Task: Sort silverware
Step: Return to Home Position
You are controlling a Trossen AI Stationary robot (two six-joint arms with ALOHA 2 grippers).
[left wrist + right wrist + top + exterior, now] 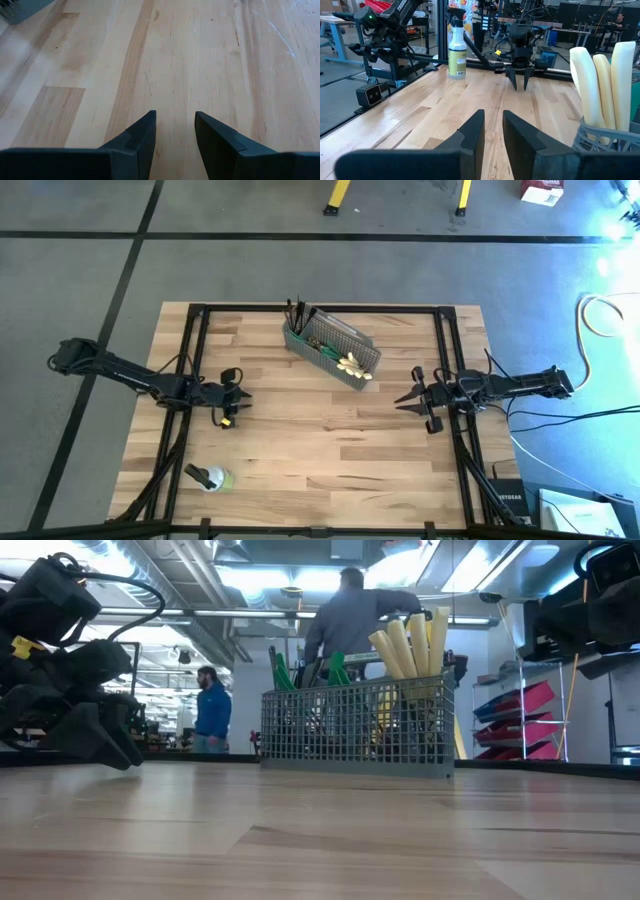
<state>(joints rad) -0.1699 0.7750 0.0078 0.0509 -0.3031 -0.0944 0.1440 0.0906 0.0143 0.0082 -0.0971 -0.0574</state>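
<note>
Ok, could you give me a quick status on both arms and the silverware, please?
Left pincer open, empty, over table left side. Right pincer open, empty, at right. Silverware standing in mesh basket. Spray bottle off in corner.

Tabletop (330,430) middle open; basket (318,352) with silverware (352,366) blocks back centre; spray bottle (210,477) front-left.

Bright even light, glare of ceiling lamps (262,580) in the low view, soft shadows on the table (300,430)

Tally on the worktop (330,450)
One mesh basket (330,345), four cream handles (418,645) and two green handles (338,668) showing in it, one spray bottle (210,477), a left claw (175,117), a right claw (493,115), two people (212,705) beyond.
</note>
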